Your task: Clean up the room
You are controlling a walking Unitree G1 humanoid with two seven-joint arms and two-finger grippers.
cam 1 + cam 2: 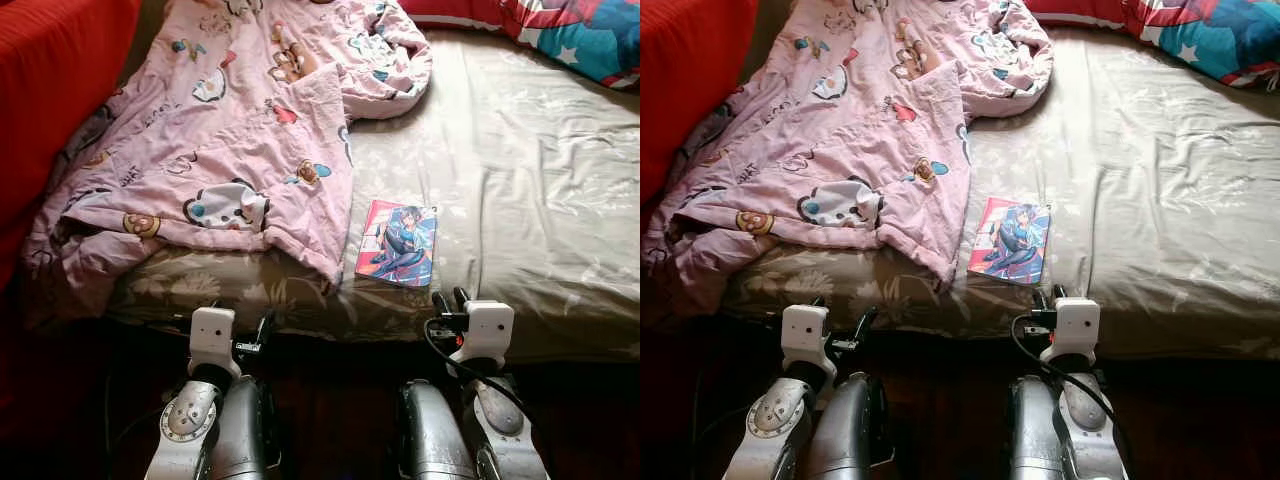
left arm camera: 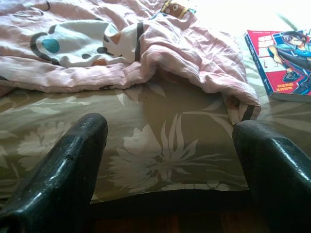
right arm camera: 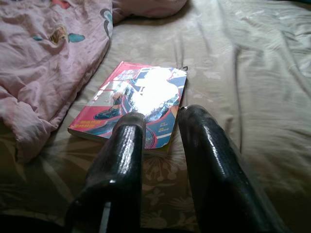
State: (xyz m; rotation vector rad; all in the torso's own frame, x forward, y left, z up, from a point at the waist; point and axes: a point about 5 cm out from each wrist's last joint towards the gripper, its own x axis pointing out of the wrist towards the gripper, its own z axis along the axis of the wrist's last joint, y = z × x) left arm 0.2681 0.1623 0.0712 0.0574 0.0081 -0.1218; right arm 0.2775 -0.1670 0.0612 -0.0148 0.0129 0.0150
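Two hands low at the bed's edge — left hand [image 2: 170,160] wide, right hand [image 3: 160,121] narrow — facing one book [image 1: 397,243].

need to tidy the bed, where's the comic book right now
The comic book lies flat near the bed's front edge, beside the pink blanket, just ahead of the right gripper.

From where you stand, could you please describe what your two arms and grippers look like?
Both arms are silver metal with rounded, glossy dark-grey forearm shells. Each ends in a white boxy wrist block. The left gripper and right gripper each have two long, thick, shiny black fingers with blunt rounded tips. A black cable loops from the right wrist block back along that arm. The left arm has a round silver joint disc.
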